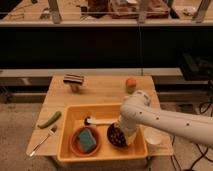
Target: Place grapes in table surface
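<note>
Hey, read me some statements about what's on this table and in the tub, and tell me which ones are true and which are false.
1. The end effector is just above the dark bowl inside the yellow tub. True.
2. The grapes lie on the bare table surface. False: they are in the dark bowl.
3. The orange fruit sits in the tub. False: it is on the table behind the tub.
4. A blue-green sponge lies in the orange bowl. True.
</note>
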